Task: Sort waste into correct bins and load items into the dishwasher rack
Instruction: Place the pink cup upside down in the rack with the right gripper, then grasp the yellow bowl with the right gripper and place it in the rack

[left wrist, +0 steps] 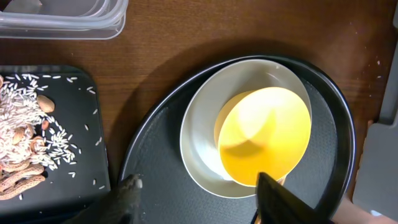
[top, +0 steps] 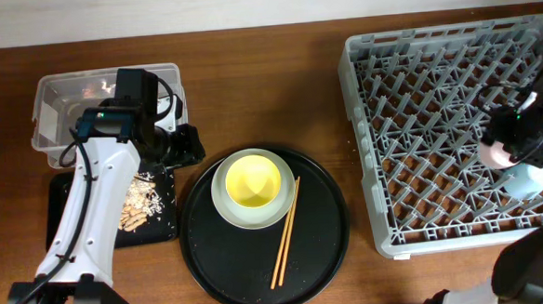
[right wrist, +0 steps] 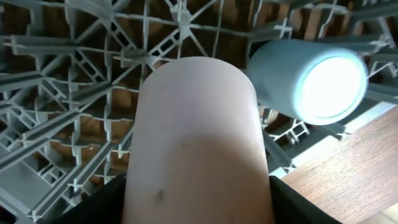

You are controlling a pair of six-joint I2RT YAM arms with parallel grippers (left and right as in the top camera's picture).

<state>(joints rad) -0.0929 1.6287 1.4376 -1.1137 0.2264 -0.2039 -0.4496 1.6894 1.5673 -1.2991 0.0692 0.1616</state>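
Lower centre, chopsticks (top: 286, 232) lie on the round tray (top: 212, 257) beside a yellow bowl (top: 253, 181) nested in a plate (top: 218, 199). Left, scraps (top: 142, 203) sit in a black tray (top: 64, 195), the left jaws spread nearby. Right, the right jaws open around a pink cup (right wrist: 196, 143) in the rack (top: 417, 88), beside a blue cup (right wrist: 311, 78).

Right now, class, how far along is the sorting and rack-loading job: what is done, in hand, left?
Done: food scraps lie in the shallow black tray; the light-blue cup is in the rack. In hand: nothing; the right end effector is open around the pink cup in the rack. Left: plate, yellow bowl and chopsticks sit on the round tray, the left end effector open nearby.
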